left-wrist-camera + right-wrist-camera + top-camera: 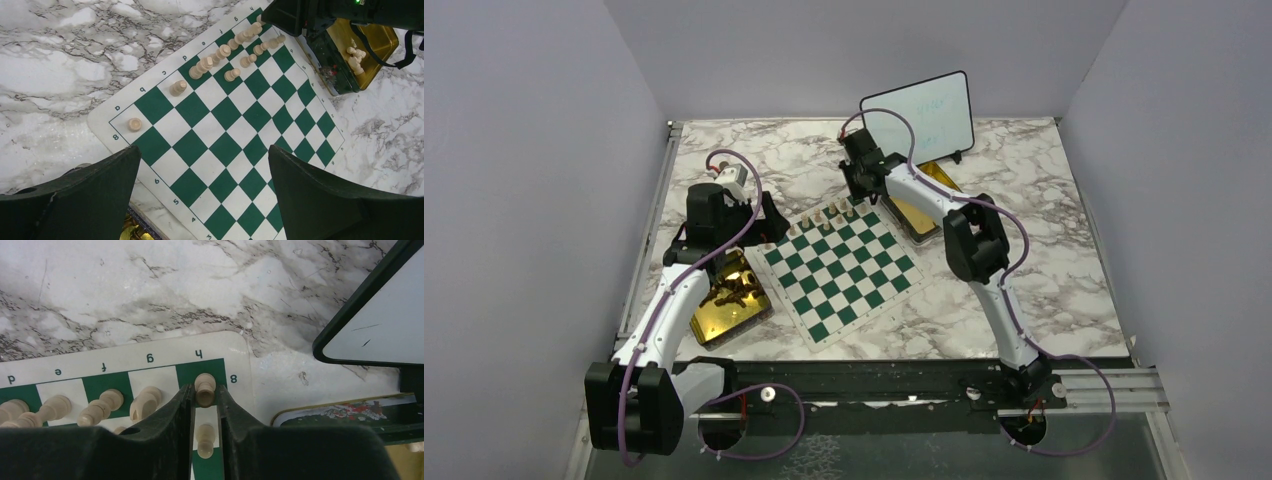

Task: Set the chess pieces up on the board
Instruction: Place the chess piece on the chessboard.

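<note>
The green and white board (844, 270) lies mid-table. Pale pieces (834, 213) stand in two rows along its far edge; in the left wrist view (220, 52) the rows run from c to h, with a lone piece (134, 124) on corner square a8. My right gripper (205, 391) is down at the far right corner, its jaws closed on a pale piece (205, 384) standing on square h8. A pale pawn (205, 437) stands right in front of it. My left gripper (204, 150) is open and empty, hovering over the board's left side (225, 135).
A gold tin (729, 300) holding dark pieces lies left of the board. A second gold tin (370, 45) with a few pale pieces (356, 56) lies at the board's far right. A small whiteboard (919, 115) stands behind it, close to the right gripper.
</note>
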Controlling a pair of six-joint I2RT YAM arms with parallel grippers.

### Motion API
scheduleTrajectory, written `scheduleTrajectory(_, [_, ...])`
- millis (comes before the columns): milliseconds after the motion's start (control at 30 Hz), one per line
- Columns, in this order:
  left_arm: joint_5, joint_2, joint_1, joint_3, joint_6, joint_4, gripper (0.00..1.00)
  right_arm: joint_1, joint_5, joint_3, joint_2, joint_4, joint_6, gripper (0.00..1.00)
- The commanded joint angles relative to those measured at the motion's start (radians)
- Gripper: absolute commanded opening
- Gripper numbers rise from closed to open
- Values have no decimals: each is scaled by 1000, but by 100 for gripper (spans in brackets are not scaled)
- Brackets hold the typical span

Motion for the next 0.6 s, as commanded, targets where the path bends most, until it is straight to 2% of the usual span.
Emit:
scheduleTrajectory(0, [-14, -11, 5, 28, 11, -2, 99, 6, 9, 42, 36, -38, -5, 28])
scheduleTrajectory(367, [-42, -6, 5, 30, 14, -6, 99, 6, 7, 105, -23, -67, -12, 46])
scheduleTrajectory(567, [-115, -5, 5, 32, 4, -32, 99, 6, 42, 66, -109, -65, -3, 48])
